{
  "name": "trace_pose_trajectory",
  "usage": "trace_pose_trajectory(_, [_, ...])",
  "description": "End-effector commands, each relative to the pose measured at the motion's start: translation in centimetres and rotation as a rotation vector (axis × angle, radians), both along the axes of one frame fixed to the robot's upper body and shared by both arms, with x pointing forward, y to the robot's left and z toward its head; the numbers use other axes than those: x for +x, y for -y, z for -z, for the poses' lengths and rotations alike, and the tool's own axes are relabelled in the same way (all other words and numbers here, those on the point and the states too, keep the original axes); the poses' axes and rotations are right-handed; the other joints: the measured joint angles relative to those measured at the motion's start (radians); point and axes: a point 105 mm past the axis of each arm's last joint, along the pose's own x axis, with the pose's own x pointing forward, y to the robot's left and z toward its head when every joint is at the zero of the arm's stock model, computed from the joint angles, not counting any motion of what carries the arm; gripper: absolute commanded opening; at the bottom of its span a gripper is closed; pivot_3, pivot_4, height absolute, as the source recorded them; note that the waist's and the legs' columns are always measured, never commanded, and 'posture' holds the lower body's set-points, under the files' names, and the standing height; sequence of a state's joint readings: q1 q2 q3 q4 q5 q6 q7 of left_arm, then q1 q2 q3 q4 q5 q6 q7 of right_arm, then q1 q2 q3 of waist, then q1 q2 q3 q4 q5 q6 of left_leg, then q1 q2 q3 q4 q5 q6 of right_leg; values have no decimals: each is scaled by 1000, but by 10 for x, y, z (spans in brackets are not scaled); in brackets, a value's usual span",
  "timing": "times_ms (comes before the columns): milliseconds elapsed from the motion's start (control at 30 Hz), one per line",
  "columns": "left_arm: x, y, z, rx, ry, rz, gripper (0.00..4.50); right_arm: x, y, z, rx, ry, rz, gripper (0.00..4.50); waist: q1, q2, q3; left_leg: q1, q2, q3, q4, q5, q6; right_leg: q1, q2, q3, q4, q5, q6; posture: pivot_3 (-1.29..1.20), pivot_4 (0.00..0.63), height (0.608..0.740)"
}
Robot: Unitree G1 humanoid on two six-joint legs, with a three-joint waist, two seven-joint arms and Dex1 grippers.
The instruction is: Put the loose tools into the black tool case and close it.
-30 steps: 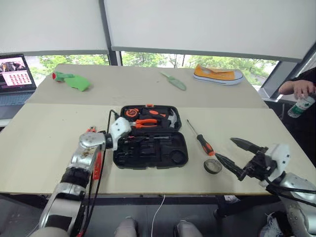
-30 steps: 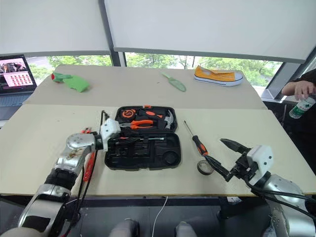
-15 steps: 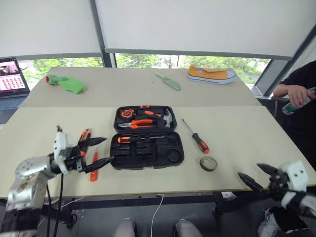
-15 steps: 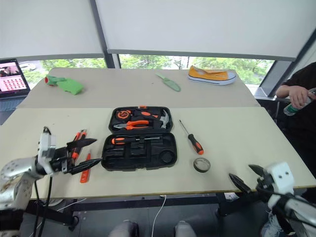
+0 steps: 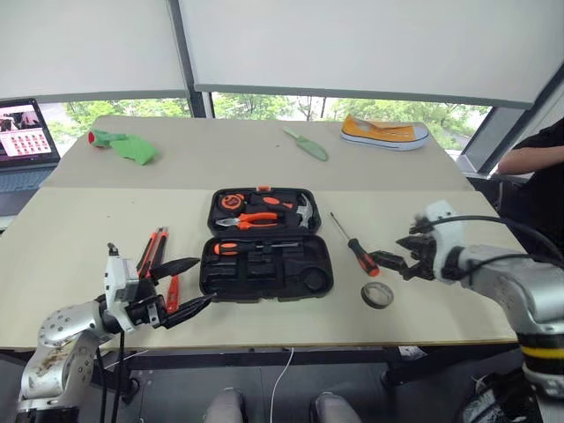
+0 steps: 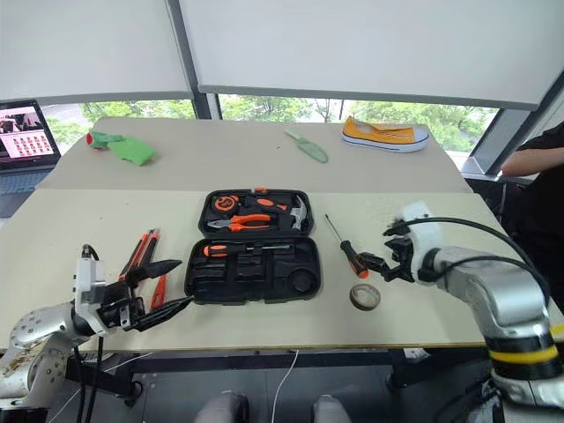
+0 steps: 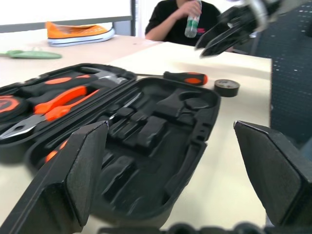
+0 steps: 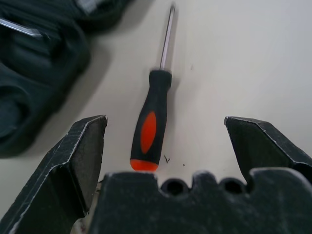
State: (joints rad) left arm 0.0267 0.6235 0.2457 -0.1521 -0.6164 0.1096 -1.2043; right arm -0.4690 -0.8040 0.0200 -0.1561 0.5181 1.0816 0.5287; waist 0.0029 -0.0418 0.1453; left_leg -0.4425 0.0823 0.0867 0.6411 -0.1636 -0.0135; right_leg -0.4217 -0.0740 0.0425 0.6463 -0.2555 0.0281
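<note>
Screwdriver (image 8: 150, 124) right of black tool case (image 5: 266, 256): stiff, light, likely best pinched mid-handle; right gripper (image 5: 394, 262) spread above it, left gripper (image 5: 188, 284) spread, empty.

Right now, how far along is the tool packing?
One screwdriver lies in the open black tool case. Right gripper, open, hovers over the second screwdriver. Tape roll, utility knife and tester remain on the table; left gripper empty.

Office/lab: laptop (image 5: 26, 141), window blinds (image 5: 352, 44)
</note>
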Motion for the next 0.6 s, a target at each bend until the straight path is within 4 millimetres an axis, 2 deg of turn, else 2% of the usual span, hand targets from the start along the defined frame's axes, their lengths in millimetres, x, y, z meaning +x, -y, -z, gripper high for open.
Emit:
trace_pose_trajectory(33, [0,23,-11,12,76,60,4500,8,-5,2,-91,-28,-38,3991,-1,0,0,0,0,0,0,0,0,0,0,0,0,1,2,0,150,740])
trace_pose_trajectory(67, [1,26,-13,3,84,58,4500,10,-7,3,-104,-27,-48,3820,-2,0,0,-1,0,0,0,0,0,0,0,0,0,2,3,0,150,740])
trace_pose_trajectory(167, [2,29,-14,-21,84,47,4500,22,-12,4,-85,-6,-33,2798,-5,0,0,-1,0,0,0,0,0,-1,1,0,0,2,4,0,150,740])
trace_pose_trajectory(200, [2,30,-13,-19,81,46,4500,26,-12,5,-82,-1,-22,2315,-7,0,0,-1,0,0,0,0,0,-1,1,0,0,2,4,0,150,740])
trace_pose_trajectory(333, [0,26,-10,-12,71,31,4500,30,-12,9,-51,-8,4,1045,-13,0,0,-1,0,-1,0,0,1,0,2,0,0,2,4,0,150,740])
trace_pose_trajectory(400, [0,22,-11,-10,75,16,4500,29,-6,8,-35,5,36,1005,-15,0,0,-1,1,-1,0,0,1,0,2,0,0,2,4,0,150,740])
trace_pose_trajectory(467, [1,19,-12,-13,82,-6,4500,29,1,-4,0,70,47,1005,-13,0,0,-1,1,-1,0,0,1,0,2,0,1,2,4,0,150,740])
trace_pose_trajectory(600, [5,12,-17,-42,92,-63,4500,36,6,-53,27,364,-22,1005,-9,1,0,-2,0,0,0,0,0,-1,1,0,0,3,5,0,150,740])
